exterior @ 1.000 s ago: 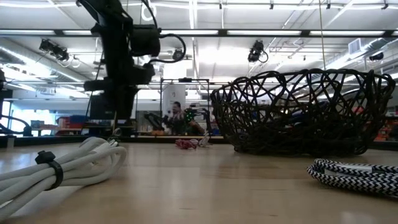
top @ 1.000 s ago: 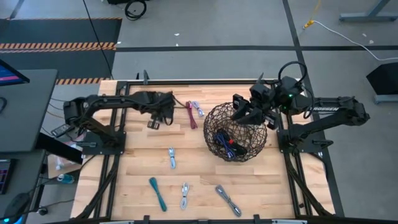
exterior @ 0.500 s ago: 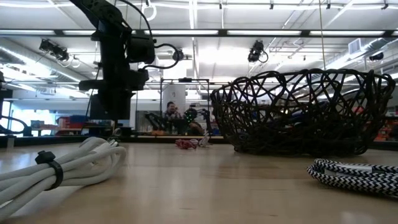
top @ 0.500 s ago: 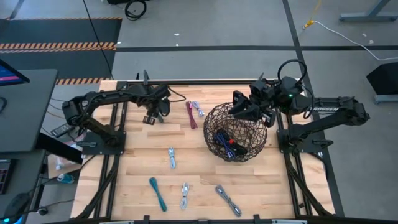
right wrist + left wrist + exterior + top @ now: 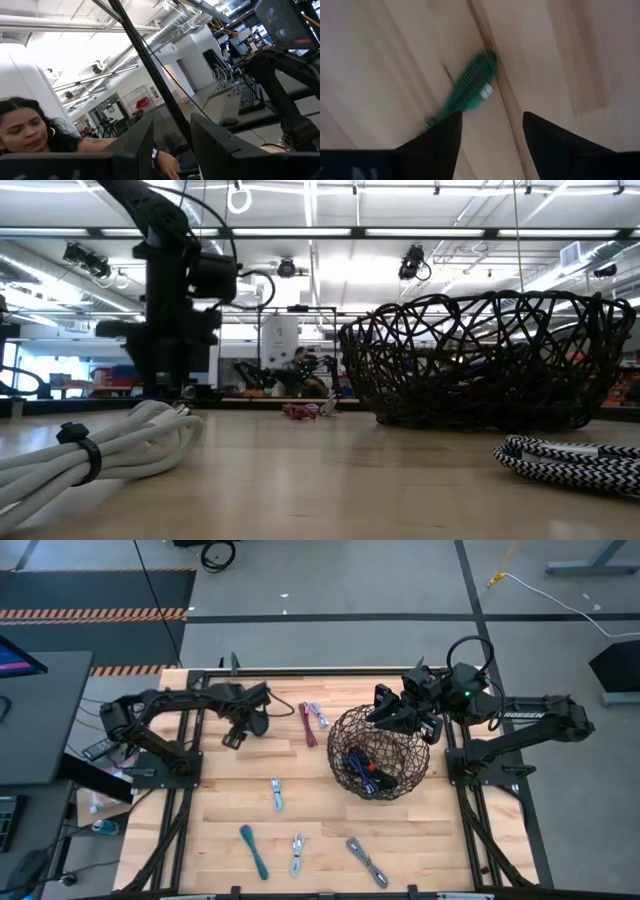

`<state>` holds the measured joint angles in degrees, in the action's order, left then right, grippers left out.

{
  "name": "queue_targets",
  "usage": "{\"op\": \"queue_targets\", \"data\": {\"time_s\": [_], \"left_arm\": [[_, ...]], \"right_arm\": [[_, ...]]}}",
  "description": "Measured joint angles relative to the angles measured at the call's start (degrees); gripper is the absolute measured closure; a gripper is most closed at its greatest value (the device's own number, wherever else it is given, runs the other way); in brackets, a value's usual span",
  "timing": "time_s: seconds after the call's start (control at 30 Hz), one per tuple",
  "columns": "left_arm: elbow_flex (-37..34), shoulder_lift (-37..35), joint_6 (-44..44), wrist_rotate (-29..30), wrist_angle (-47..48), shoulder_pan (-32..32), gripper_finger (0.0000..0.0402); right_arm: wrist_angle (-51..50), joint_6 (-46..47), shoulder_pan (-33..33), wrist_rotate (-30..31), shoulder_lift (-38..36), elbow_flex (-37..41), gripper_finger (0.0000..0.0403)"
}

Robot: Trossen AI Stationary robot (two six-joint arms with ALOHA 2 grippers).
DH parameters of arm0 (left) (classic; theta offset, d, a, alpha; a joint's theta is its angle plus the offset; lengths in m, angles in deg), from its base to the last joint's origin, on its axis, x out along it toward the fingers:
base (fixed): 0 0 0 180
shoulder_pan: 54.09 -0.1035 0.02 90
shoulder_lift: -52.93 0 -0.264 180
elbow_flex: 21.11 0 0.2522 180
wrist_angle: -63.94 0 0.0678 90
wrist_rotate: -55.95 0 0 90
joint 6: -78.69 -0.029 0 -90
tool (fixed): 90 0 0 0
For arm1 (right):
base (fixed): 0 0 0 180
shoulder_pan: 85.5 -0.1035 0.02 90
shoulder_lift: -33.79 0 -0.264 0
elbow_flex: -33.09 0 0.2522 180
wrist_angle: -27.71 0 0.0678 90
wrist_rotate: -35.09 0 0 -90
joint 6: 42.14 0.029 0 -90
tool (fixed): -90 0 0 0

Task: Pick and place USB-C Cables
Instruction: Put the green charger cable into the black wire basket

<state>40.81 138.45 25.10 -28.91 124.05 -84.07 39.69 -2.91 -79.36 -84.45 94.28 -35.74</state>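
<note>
The wire basket (image 5: 379,753) blocked the table's right-centre, while bare wood (image 5: 215,795) lay open between the scattered cable bundles (image 5: 276,793) further left.

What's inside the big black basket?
Inside the basket, a few coiled cables lie at the bottom: blue, black and a bit of red. The wire mesh and the right gripper over its rim hide the rest.

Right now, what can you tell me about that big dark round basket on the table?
The basket is a large, round, open bowl woven of dark wire-like strands with wide gaps, so you can see through its walls. It stands upright on the wooden table, on the right half. Several cable bundles, dark with blue and red showing, lie at its bottom. The right gripper hangs over its far rim, fingers open and empty.
</note>
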Motion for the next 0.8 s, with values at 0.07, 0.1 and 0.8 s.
{"op": "queue_targets", "data": {"time_s": [0.07, 0.1, 0.8], "left_arm": [[-1.7, 0.0, -0.2, 1.5, -1.0, 0.0, 0.0190], [-2.3, 0.0, -0.2, 2.1, -1.7, 0.0, 0.0191], [-1.2, 0.3, -9.2, 1.3, -9.0, 0.5, 0.0191]], "right_arm": [[0.0, 0.0, 0.0, 0.0, 0.0, 0.0, 0.0268], [0.0, 0.0, 0.0, 0.0, 0.0, 0.0, 0.0268], [0.0, 0.2, 0.0, 1.0, 0.0, 0.0, 0.0268]]}}
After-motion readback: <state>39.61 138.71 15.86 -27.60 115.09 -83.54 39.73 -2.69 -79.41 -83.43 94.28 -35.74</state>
